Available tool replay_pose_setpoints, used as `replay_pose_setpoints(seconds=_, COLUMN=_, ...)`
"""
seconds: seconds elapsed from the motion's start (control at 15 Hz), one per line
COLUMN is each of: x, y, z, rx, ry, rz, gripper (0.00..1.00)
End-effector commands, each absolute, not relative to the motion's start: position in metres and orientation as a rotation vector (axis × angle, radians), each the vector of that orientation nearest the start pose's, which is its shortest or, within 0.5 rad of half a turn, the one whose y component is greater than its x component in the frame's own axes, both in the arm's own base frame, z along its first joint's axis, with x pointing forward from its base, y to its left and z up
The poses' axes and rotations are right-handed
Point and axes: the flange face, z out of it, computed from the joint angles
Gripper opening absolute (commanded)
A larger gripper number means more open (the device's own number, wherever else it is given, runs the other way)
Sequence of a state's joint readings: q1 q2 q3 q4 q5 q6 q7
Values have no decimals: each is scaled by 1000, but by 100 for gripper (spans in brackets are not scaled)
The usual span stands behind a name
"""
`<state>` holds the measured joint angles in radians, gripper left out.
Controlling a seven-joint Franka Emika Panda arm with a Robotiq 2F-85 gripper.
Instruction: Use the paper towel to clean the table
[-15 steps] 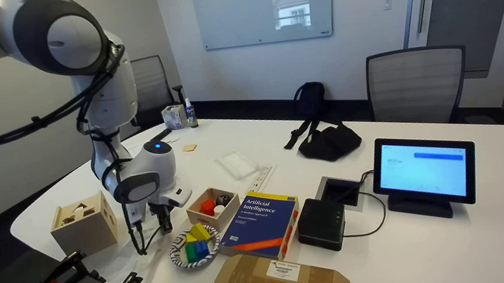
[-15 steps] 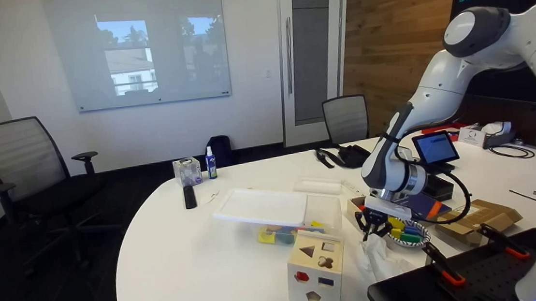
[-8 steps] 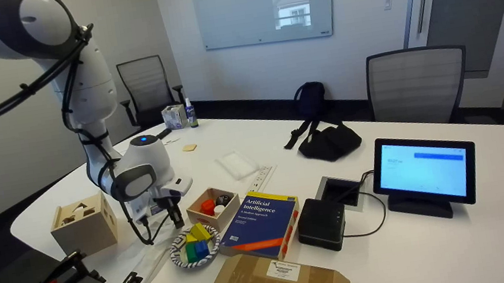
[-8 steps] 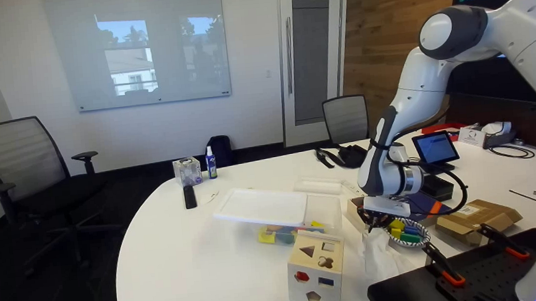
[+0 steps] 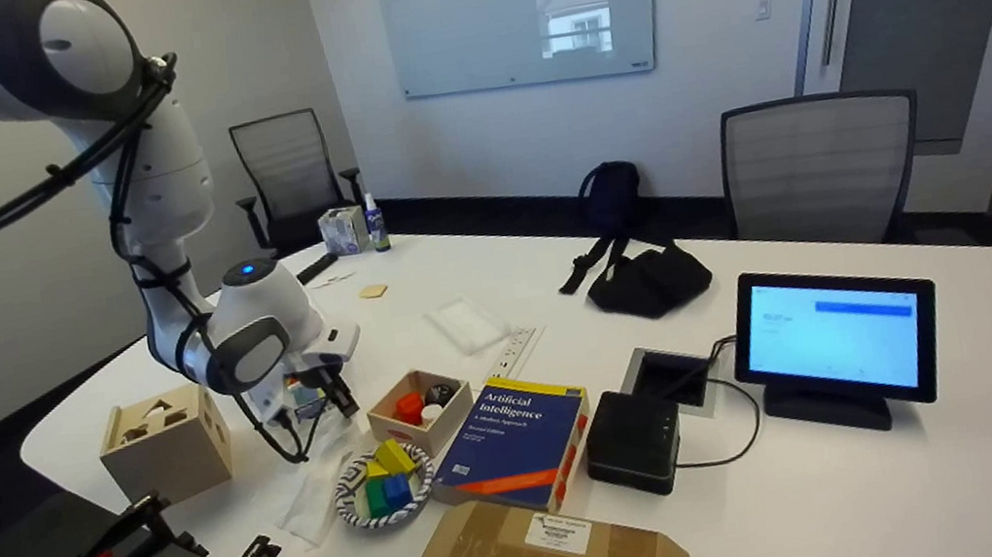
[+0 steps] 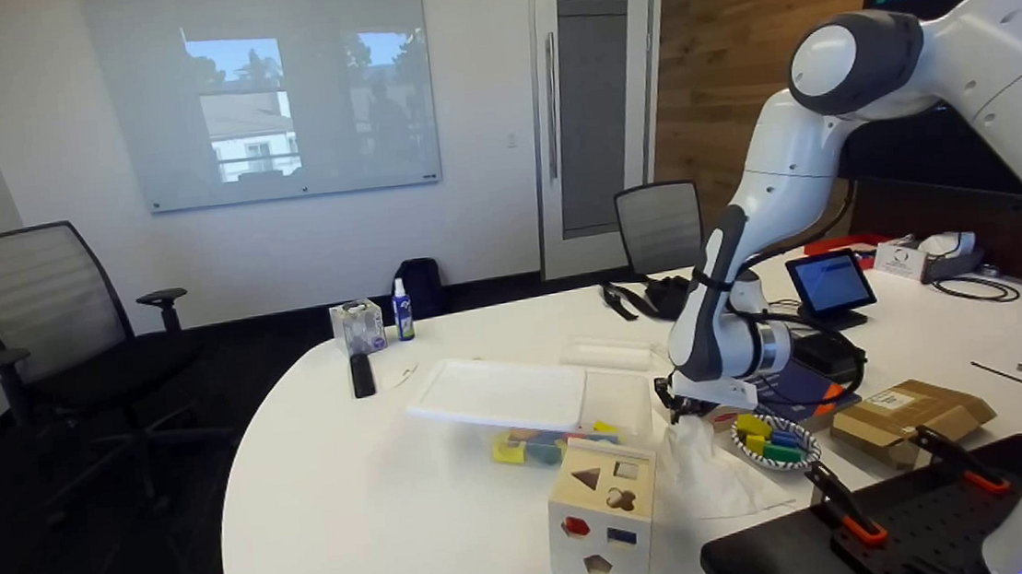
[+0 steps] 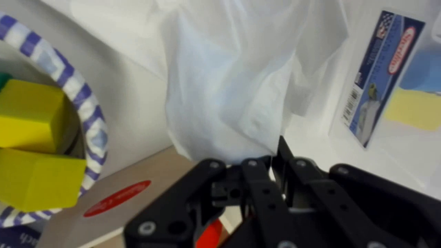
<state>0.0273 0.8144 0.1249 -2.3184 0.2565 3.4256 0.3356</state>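
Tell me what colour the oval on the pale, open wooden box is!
That oval is red; the wrist view shows it best.

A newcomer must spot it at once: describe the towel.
On the white table, find the holed wooden cube, then the striped bowl. Between them lies the towel, held at one end by the end effector. Unlike those two, it is plain white, limp and crumpled.

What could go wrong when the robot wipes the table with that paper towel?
The gripper seems to pinch the paper towel only near an edge, so it might slip out or tear. The striped bowl of toy blocks sits right beside the paper towel, so a wide wipe could bump it and spill them. The wooden shape sorter stands close on the other side and might get knocked too.
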Motion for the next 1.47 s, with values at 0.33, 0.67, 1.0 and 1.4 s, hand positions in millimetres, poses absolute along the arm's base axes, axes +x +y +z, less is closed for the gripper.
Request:
replay_pose_setpoints(seconds=0.33, x=486, y=61, z=23, rx=-2766, ry=510, rz=-163, gripper=1)
replay_pose_setpoints(seconds=0.67, x=472, y=48, z=8, rx=-2750, ry=520, rz=118, gripper=1)
replay_pose_setpoints(seconds=1.0, x=465, y=28, z=14, rx=-2858, ry=777, rz=112, gripper=1)
replay_pose_setpoints(seconds=1.4, x=471, y=28, z=25, rx=-3034, ry=915, rz=-114, gripper=1)
